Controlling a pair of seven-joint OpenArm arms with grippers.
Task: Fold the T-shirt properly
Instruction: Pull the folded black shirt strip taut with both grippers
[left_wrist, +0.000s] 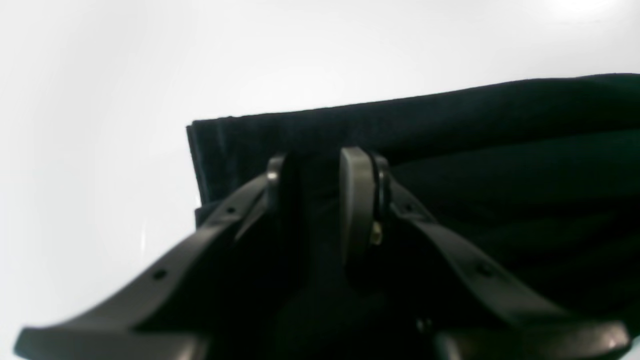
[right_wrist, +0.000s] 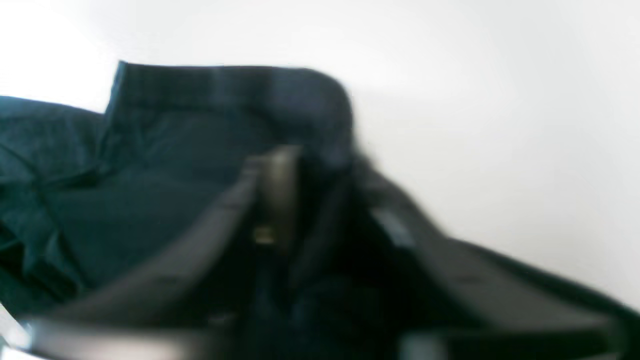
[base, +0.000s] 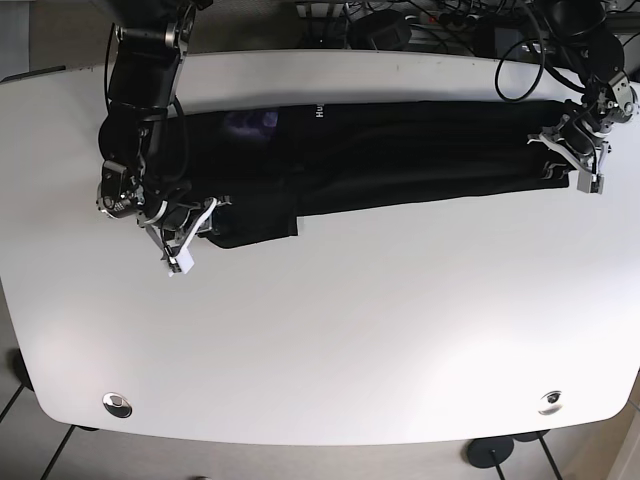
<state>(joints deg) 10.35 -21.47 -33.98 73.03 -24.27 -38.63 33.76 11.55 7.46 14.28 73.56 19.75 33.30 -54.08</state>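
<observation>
The black T-shirt (base: 400, 150) lies as a long narrow strip across the far half of the white table (base: 330, 330). My left gripper (base: 548, 156) is at the strip's right end. In the left wrist view, this gripper (left_wrist: 320, 180) is shut on the T-shirt (left_wrist: 500, 150) near a squared corner. My right gripper (base: 203, 222) is at the strip's left end, over a small flap that lies nearer the front. The right wrist view is blurred; there the gripper (right_wrist: 310, 195) looks shut on the T-shirt (right_wrist: 150, 175).
Cables and equipment (base: 400, 20) crowd the table's back edge. Two round metal fittings sit near the front corners, one on the left (base: 117, 404) and one on the right (base: 549, 401). Bare white tabletop stretches in front of the shirt.
</observation>
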